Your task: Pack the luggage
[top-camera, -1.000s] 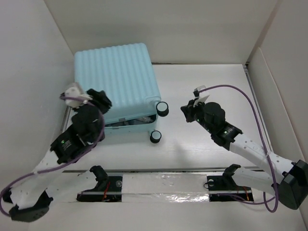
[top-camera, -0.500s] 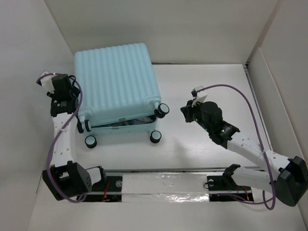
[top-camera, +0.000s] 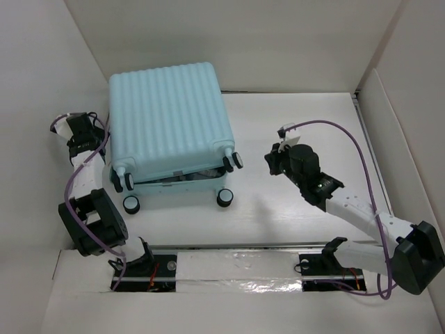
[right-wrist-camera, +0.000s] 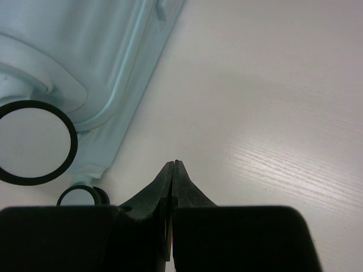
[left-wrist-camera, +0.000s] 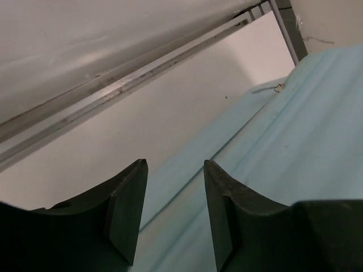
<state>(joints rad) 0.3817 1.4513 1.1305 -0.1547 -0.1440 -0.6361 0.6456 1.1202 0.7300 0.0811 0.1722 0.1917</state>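
Note:
The luggage (top-camera: 167, 115), a pale aqua ribbed hard-shell suitcase, lies flat at the back left of the table. Its lid is down, with a narrow dark gap (top-camera: 188, 177) along the near edge. Its caster wheels (top-camera: 224, 197) point toward me. My left gripper (top-camera: 87, 133) is open and empty beside the suitcase's left edge; in the left wrist view its jaws (left-wrist-camera: 174, 163) stand apart over the aqua shell (left-wrist-camera: 272, 158). My right gripper (top-camera: 272, 161) is shut and empty, just right of the wheels. In the right wrist view its tips (right-wrist-camera: 173, 163) meet over bare table, near a wheel (right-wrist-camera: 34, 141) and the shell (right-wrist-camera: 102, 45).
White walls (top-camera: 42, 83) close in the table on the left, back and right. A metal rail (left-wrist-camera: 113, 90) runs along the foot of the left wall. A taped strip (top-camera: 236, 268) runs along the near edge between the arm bases.
My left arm has swung off the suitcase's near left corner and folded back against the left wall, uncovering the left wheels. The right arm has barely moved.

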